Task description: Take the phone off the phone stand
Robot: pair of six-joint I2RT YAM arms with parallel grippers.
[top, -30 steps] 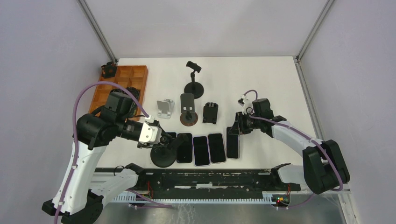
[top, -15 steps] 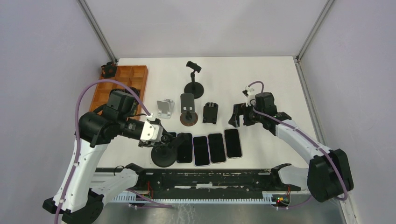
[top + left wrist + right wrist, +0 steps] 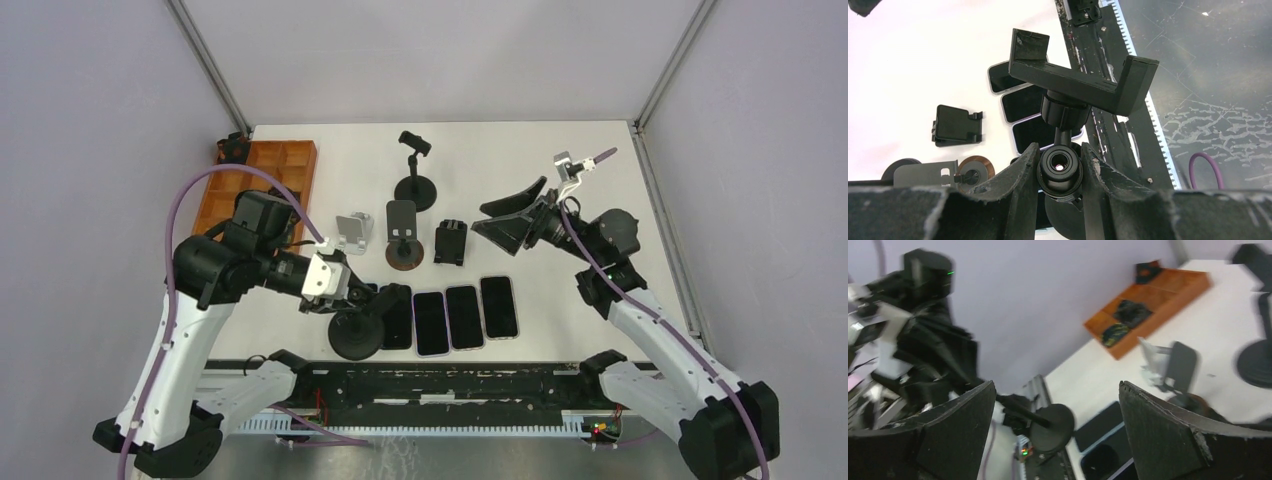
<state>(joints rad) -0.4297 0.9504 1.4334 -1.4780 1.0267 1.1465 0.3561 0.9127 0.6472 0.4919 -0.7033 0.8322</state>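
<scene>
While the left fingers point(image 3: 1023, 170) clamp the ball-jointed neck of the black plastic phone stand point(image 3: 1082, 84), its U-shaped cradle is bare. Five dark glass-faced phones point(image 3: 462, 315) lie flat in a row along the near edge of the white desk point(image 3: 590, 160), the leftmost mostly hidden by the stand's round base. The phone therefore looks to be out already, though I cannot tell which one it is. The right fingers point(image 3: 955, 432) hang spread wide and empty above the desk's right half. The risk lies in the release. If the left fingers let go with the stand tilted, it could topple onto the neighbouring phone. A low sweep by the right arm could knock the small black folding stand point(image 3: 451, 242).
</scene>
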